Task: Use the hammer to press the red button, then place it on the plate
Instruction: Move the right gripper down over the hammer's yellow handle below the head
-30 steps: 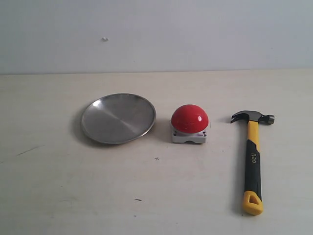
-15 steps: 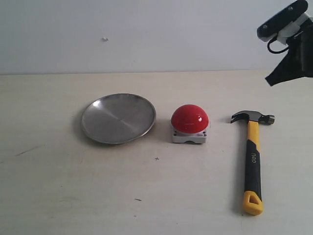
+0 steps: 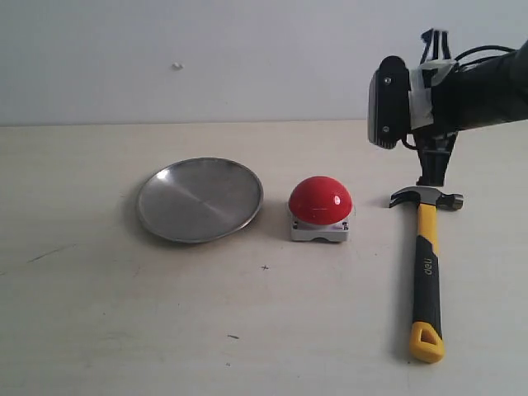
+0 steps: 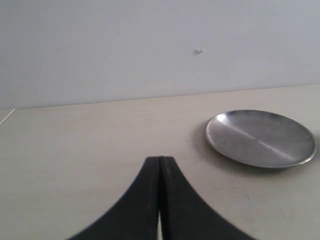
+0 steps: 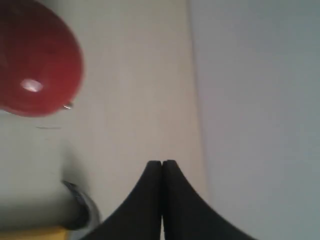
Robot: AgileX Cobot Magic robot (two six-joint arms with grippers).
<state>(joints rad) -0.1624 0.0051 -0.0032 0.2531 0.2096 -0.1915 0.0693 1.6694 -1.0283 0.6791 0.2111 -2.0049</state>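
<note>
The hammer (image 3: 426,272) lies flat on the table at the right, dark head at the far end, looped yellow handle end toward the front. Left of its head sits the red button (image 3: 320,200) on a grey base, and further left the silver plate (image 3: 200,199). My right gripper (image 3: 431,180) hangs just behind and above the hammer head, pointing down, shut and empty. Its wrist view shows the shut tips (image 5: 161,162), the red button (image 5: 35,60) and the hammer head (image 5: 80,210). My left gripper (image 4: 161,159) is shut and empty, short of the plate (image 4: 261,137).
A pale wooden table (image 3: 264,330) runs back to a plain light wall (image 3: 247,58). The right arm's black body and camera housing (image 3: 388,103) hang over the table's back right. The left arm is outside the exterior view.
The right arm has come in from the upper right, swinging down and left until its gripper hangs over the hammer head. Hammer, button and plate have not moved.
</note>
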